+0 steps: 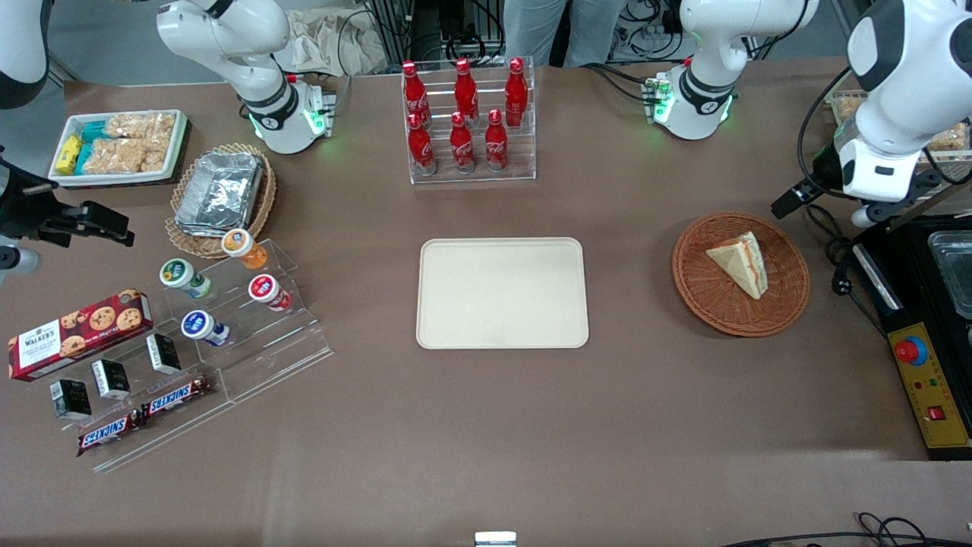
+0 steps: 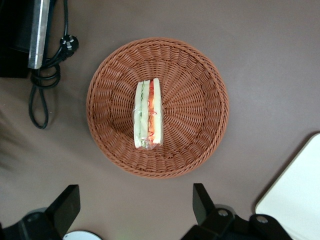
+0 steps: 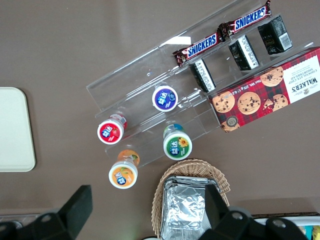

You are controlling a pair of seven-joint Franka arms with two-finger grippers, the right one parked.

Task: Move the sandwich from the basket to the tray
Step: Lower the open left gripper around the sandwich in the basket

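Note:
The sandwich [image 1: 740, 262] [image 2: 148, 115], a wrapped white-bread wedge with red and green filling on its cut edge, lies in the round reddish-brown basket [image 1: 706, 304] [image 2: 195, 105]. The cream tray [image 1: 501, 292] [image 2: 300, 195] lies bare on the table beside the basket, toward the parked arm's end. My left gripper [image 2: 135, 205] hangs high over the table just off the basket's rim, open wide, with nothing between its fingers [image 2: 202, 202]. In the front view its wrist [image 1: 873, 163] sits above the table at the working arm's end, farther from the camera than the basket.
A black control box [image 1: 923, 380] with a red button and a coiled cable [image 1: 839, 262] [image 2: 45, 95] lie close beside the basket. A rack of cola bottles [image 1: 471, 121] stands farther back than the tray. Snack stands [image 1: 228, 304] and a foil-filled tan basket [image 1: 220, 194] sit toward the parked arm's end.

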